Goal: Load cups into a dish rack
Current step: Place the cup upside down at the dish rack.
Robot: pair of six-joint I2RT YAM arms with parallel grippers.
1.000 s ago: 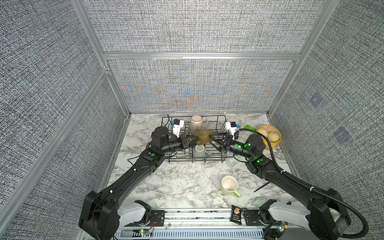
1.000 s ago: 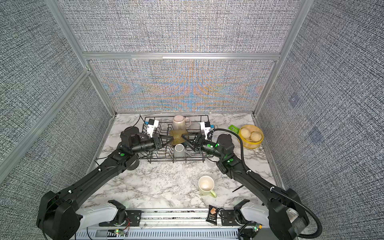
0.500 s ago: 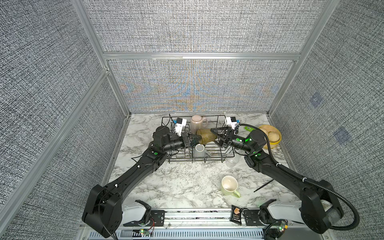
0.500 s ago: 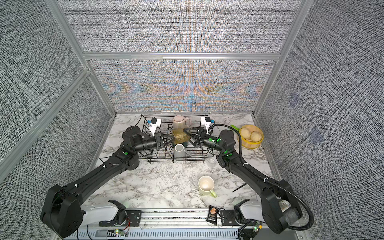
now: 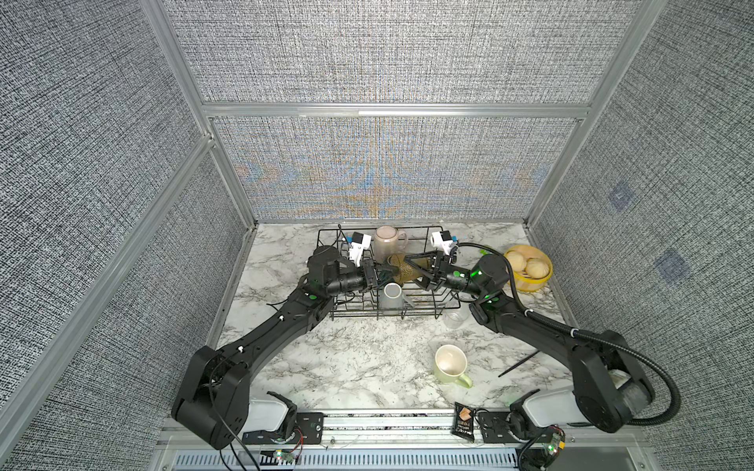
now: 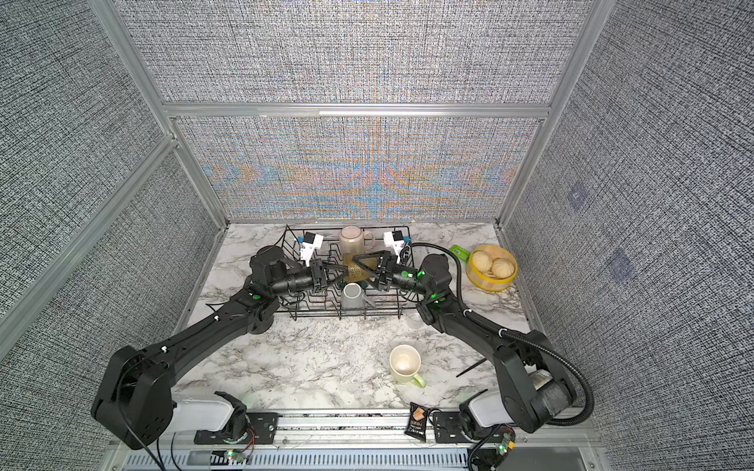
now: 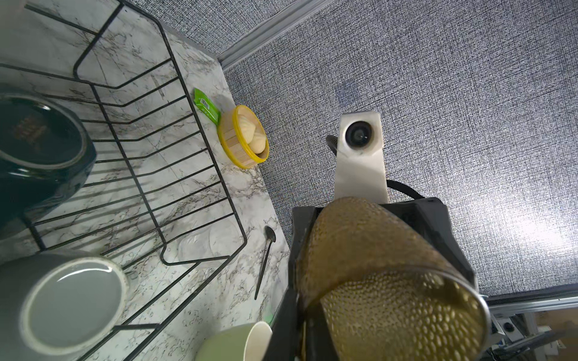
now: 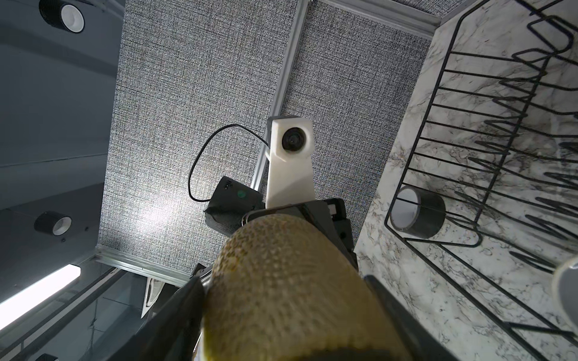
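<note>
Room: grey woven-fabric wall panels in aluminium framing. Surface: white marble-look, grey veins, smooth.

Grey tape roll sits just beside the left end of the dish rack, a black wire basket with flared sides and wavy dividers, far-centre on the surface. Glossy dark teal mug in the rack, base showing; the top views hide it. Left hand is pressed together at the mouth of the amber glass tumbler; can't tell if it nips the rim.

The tumbler has dimpled glass and lies on its side in the air over the rack's middle. Tall pale pink mug is upside down at the rack's far side. Matte grey mug is tilted at the near side, base showing. Right hand is spread wide, fingers clamping the tumbler's sides.

Small clear glass is outside the rack's near-right corner. Pale green mug stands upright, nearer. Dark spoon lies to the right. Green packet is near the yellow bowl of bread rolls, far right.
</note>
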